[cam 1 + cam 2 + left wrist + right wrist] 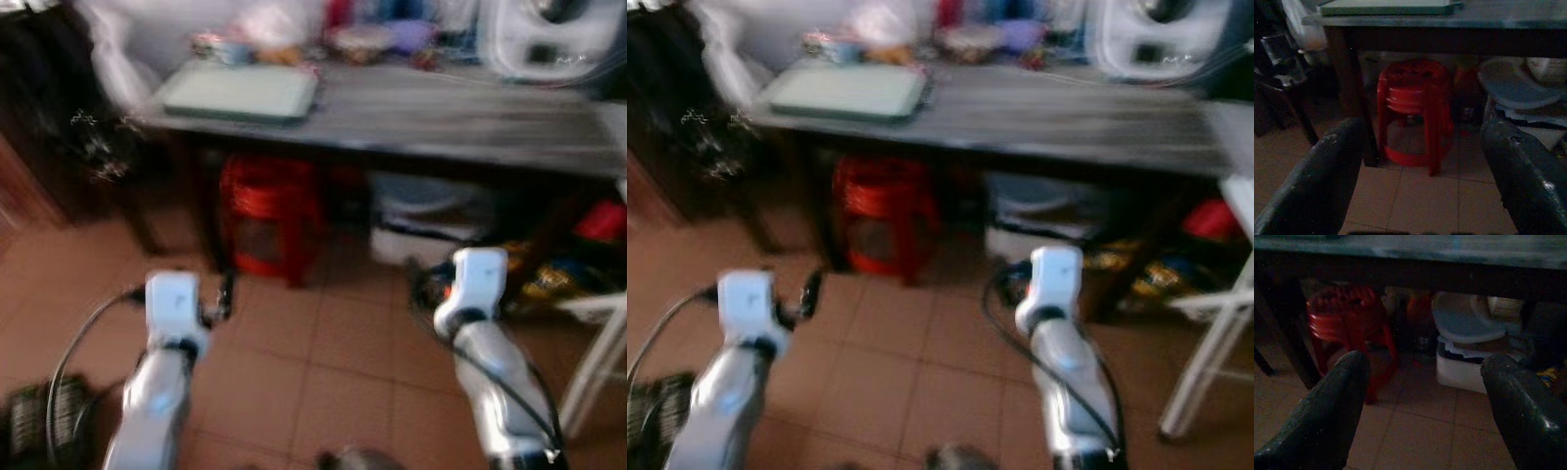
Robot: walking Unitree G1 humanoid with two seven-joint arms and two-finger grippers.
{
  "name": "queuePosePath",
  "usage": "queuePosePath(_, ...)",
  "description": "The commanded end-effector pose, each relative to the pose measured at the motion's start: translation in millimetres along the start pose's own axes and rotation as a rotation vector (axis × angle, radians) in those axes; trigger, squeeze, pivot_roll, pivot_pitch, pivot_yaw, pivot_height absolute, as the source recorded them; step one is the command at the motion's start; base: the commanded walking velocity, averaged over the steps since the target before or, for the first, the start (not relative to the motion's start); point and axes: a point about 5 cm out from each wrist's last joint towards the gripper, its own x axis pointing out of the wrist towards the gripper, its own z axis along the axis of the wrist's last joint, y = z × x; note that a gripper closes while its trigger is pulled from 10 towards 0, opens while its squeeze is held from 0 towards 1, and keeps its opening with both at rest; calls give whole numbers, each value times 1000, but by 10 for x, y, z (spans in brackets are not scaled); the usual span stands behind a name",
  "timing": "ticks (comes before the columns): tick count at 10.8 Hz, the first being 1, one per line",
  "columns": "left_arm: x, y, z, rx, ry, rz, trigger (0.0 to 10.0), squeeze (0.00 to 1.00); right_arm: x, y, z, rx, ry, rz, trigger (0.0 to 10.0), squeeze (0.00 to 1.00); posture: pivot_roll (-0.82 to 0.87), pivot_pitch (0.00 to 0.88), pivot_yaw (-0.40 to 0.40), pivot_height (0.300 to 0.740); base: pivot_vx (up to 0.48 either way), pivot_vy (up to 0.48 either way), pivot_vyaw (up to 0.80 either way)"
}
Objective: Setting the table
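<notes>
Table (441, 122), dark flat top, pale rectangular tray (240, 93), red plastic stool (272, 220)

A stack of red plastic stools (269, 220) stands on the brown tiled floor (323, 362) under the dark table, ahead of the left gripper. A white lidded bin (1464, 360), with what looks like pale basins on top, sits ahead of the right gripper. A white appliance (549, 39) is blurred, far beyond it.
</notes>
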Motion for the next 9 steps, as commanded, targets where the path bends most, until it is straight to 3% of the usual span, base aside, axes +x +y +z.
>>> queuePosePath(1,1,25,26,8,-10,8,10000,0,18,17,92,-6,-38,9,10000,0,-27,13,47,740,0,-469,0)
queuePosePath(2,4,20,32,10,-12,1,10000,0,22,14,97,-3,-39,7,10000,0,-27,13,47,740,0,-465,0)
queuePosePath(4,9,5,43,13,-16,-8,10000,0,22,15,95,0,-32,3,10000,0,-27,13,45,740,0,-463,-703)
queuePosePath(9,11,-31,79,10,-26,-27,10000,0,39,54,152,-5,-60,16,10000,0,-23,30,46,740,0,-457,0)
